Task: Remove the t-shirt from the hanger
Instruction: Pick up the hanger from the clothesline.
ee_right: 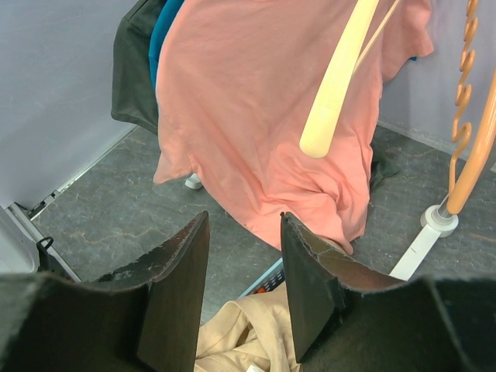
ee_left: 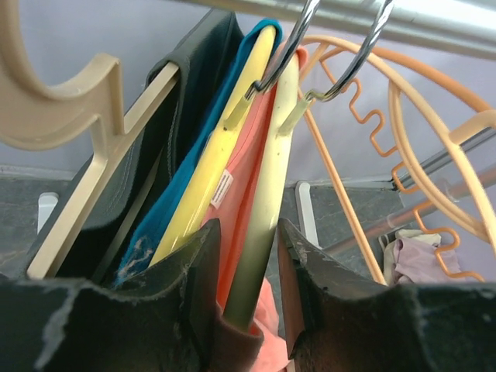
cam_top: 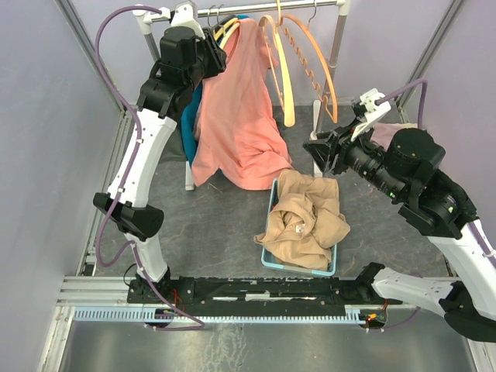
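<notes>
Starting from the clothes rack (cam_top: 256, 9) at the back of the table, we find several garments and bare orange hangers (cam_top: 310, 62) strung along its rail. The salmon t-shirt (cam_top: 240, 108) is the task's thing. It hangs from the rail on a pale hanger (ee_left: 267, 155), drapes down to the table and ends just beside the blue bin (cam_top: 270, 205), which holds a tan garment (cam_top: 306, 217).

The left gripper (cam_top: 219, 53) is raised to the rail. In its wrist view the jaws stand apart, one on each side of the pale hanger's arm and the shirt's neck, with fabric bunched against the left finger (ee_left: 198, 263). We see no firm clamp yet.

The right gripper (cam_top: 319, 153) hovers high, just past the bin's far end, jaws apart and empty, facing the shirt's lower half.

We judge the step in hand to be securing the hanger, so the shirt itself is not yet freed. Next, the left jaws need to close on that hanger alone, not on the yellow one (ee_left: 225, 147) just beside it. Then the right gripper must reach in, pinch the cloth and draw it down off the hanger's shoulder.
</notes>
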Robot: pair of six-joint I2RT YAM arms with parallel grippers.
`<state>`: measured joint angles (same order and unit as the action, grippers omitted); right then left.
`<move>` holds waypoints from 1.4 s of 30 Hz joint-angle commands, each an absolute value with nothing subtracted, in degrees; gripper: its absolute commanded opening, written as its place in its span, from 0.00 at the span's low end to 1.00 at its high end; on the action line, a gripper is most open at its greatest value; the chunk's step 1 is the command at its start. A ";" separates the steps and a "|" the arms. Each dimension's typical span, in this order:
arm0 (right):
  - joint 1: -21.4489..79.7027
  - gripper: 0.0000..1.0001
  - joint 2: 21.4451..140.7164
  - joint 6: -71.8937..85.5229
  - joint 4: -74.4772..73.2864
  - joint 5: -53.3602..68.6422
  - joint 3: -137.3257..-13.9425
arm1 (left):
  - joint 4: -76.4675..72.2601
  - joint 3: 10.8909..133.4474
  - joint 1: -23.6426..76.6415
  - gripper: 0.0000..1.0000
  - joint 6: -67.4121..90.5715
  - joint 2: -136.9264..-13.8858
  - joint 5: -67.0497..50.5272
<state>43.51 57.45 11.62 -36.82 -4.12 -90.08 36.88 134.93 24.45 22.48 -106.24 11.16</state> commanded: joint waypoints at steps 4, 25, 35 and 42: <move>43.68 0.50 57.32 10.78 -33.67 -4.37 -91.14 | 36.30 130.80 24.48 0.41 18.82 -103.10 11.87; 43.68 0.50 59.30 11.07 -32.95 -3.62 -93.79 | 31.16 135.09 24.52 0.03 16.02 -100.86 8.12; 43.68 0.50 60.80 9.45 -32.66 -4.42 -96.55 | 26.46 135.47 24.52 0.03 16.69 -98.12 0.05; 43.70 0.50 62.22 8.89 -30.51 -5.96 -98.06 | 28.67 135.49 24.52 0.03 18.49 -95.96 -0.06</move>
<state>43.51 61.41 10.28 -34.63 -4.21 -94.83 35.42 131.52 24.75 18.50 -101.56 1.21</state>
